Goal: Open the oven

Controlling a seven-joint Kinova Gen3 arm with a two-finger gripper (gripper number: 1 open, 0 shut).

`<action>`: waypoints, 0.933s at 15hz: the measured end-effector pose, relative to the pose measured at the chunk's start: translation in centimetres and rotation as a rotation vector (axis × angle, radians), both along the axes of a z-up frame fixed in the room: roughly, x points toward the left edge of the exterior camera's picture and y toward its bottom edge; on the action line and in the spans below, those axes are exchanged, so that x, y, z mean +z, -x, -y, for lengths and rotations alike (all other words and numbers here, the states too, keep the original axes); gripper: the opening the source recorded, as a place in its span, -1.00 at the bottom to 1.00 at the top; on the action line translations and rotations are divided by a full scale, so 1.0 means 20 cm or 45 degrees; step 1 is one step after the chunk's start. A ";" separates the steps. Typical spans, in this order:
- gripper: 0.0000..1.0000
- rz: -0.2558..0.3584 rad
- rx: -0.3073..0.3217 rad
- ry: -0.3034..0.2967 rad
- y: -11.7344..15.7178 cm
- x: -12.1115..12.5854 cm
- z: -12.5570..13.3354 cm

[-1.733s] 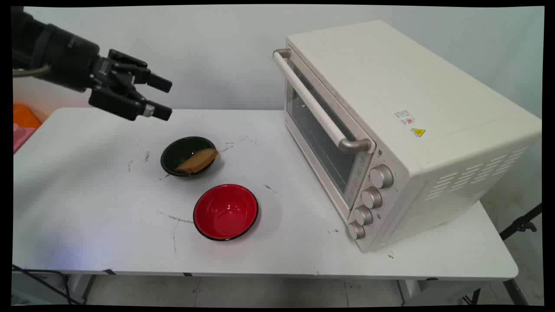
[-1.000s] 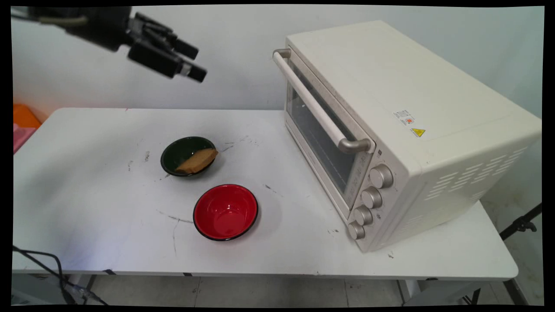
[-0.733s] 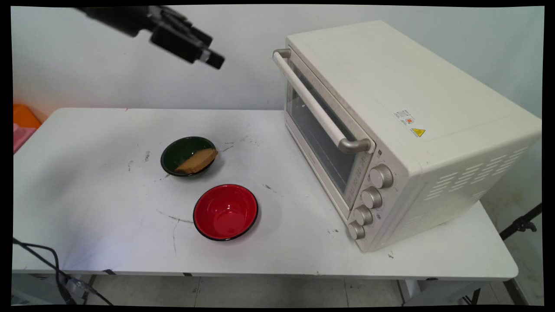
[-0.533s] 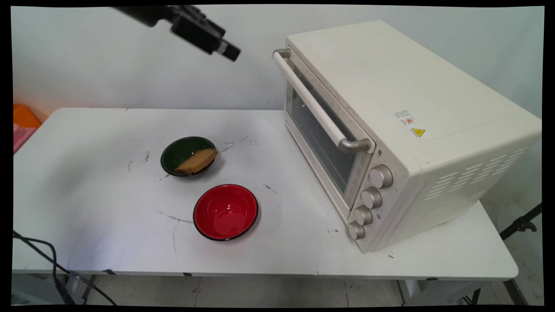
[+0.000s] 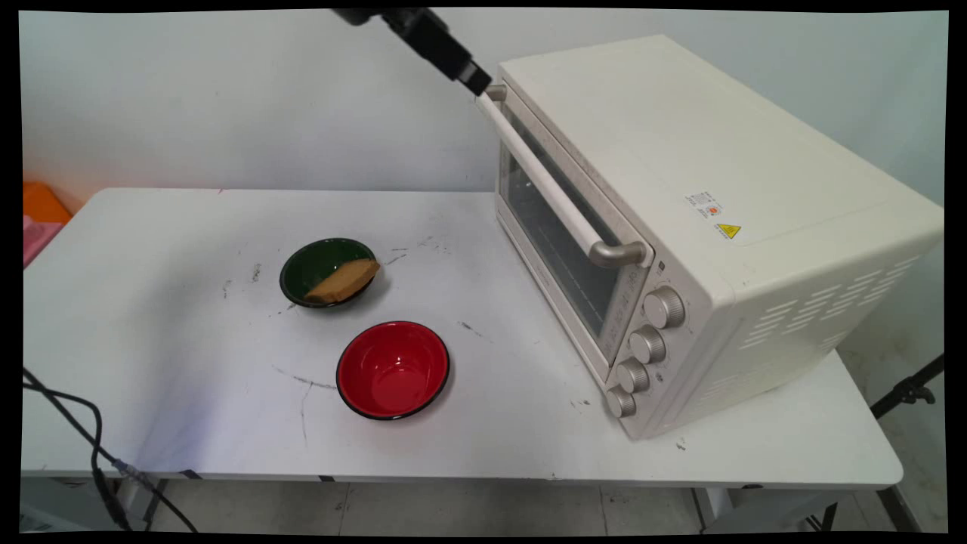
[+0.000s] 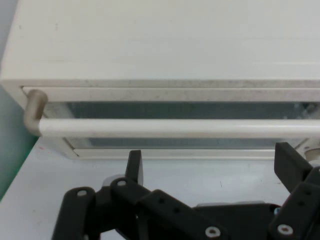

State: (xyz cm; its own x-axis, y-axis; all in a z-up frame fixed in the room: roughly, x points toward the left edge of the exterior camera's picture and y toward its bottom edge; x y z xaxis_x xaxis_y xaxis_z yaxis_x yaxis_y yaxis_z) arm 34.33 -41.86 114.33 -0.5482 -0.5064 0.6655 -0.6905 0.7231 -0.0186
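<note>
- The black two-finger tool [image 5: 474, 78] hangs high at the top of the main view, its tip just beside the far end of the long white bar handle [image 5: 545, 180] of the cream-coloured toaster oven [image 5: 702, 227].
- In the hand view the tool [image 6: 207, 167] has its fingers [image 6: 134, 167] spread wide apart with nothing between them; they stand just short of the handle [image 6: 175, 128], which runs across the view beyond the fingertips.
- From the main view I cannot tell whether the tip touches the handle's grey metal bracket [image 5: 495, 92]; the hand view shows a gap between fingers and bar.
- The oven stands on the right part of the white table [image 5: 189, 423], turned at an angle, with its glass door [image 5: 555, 245] shut and four silver knobs [image 5: 665, 307] in a column at the near end of its front.
- A small dark green bowl [image 5: 321, 264] sits on the table left of the oven, well apart from the tool, with a brown slice of bread [image 5: 344, 281] leaning across its near rim.
- A red bowl with a black rim [image 5: 393, 370] stands near the green bowl, on the side closer to the camera, not touching it.
- Black cables [image 5: 75, 446] hang at the table's near left corner.
- Orange and pink things [image 5: 38, 215] show past the table's left edge; I cannot tell what they are.
</note>
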 end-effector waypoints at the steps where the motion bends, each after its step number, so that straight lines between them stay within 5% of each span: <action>1: 1.00 0.009 -0.002 -0.007 0.02 0.00 0.02; 14: 1.00 0.135 -0.061 -0.097 0.31 -0.15 0.31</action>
State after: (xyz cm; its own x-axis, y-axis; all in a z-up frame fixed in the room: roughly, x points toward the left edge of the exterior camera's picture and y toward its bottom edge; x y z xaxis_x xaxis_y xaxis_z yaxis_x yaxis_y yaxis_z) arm 28.08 -48.08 111.39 -0.6382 -0.5246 0.5635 -0.6520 0.7575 -0.0333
